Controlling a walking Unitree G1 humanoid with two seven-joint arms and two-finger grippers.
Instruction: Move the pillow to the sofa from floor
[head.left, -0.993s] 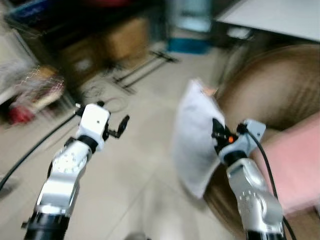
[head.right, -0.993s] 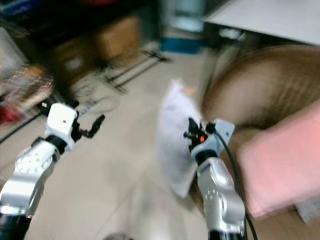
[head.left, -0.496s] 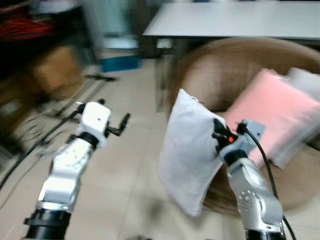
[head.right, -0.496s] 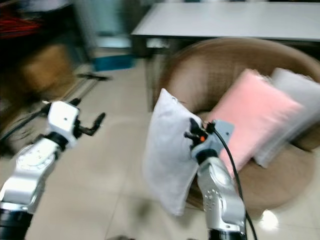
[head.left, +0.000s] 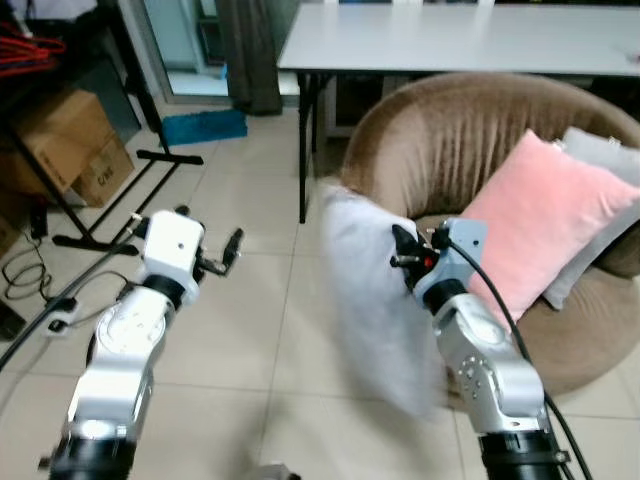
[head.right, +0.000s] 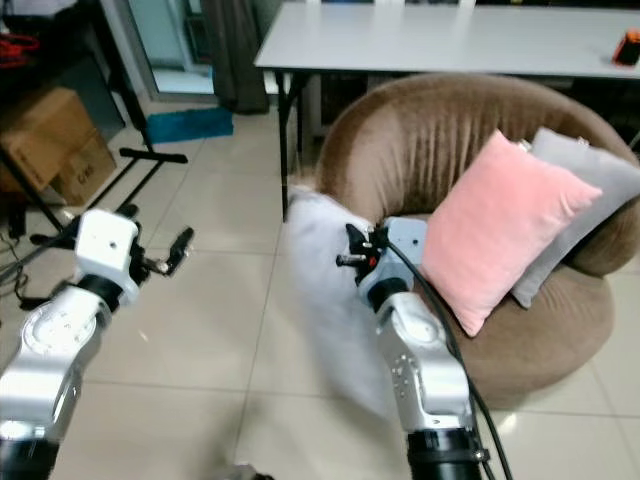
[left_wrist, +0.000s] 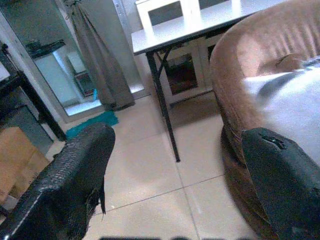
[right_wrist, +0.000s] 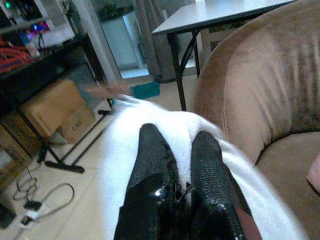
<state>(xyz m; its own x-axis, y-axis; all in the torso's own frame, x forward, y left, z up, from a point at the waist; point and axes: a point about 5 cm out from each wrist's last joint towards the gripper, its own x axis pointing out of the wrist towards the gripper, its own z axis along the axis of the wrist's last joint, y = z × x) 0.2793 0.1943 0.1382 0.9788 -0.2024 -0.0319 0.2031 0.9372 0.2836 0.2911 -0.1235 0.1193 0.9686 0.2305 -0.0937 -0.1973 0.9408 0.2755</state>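
- While the right gripper (right_wrist: 177, 165) keeps its two black fingers (right_wrist: 150, 165) pinched together on a fold of the white pillow (head.left: 375, 300), the head views have swung round since a second ago: the cluttered floor corner has given way to the round brown sofa (head.left: 450, 130), now almost square ahead.
- That shift is mostly the camera's; the pillow itself has stayed in the same grip, hanging in the air off the floor, just at the sofa's near-left rim and not yet on the seat.
- For the task, I judge this as carry nearly done: the lift is finished, the approach is close, and what remains is to bring the pillow over the rim and let go.
- The pillow is blurred, so it is likely swinging; its long axis runs roughly top to bottom, upper end near the sofa's back, lower corner pointing down at the tiles.
- On the seat a pink cushion (head.left: 540, 220) leans against a grey cushion (head.left: 600, 160) at the far-right side, so the near-left part of the seat looks the freer place.
- The left gripper (head.left: 228, 252) is held out over the tiles, well apart from the pillow, fingers (left_wrist: 75, 175) spread and holding nothing.
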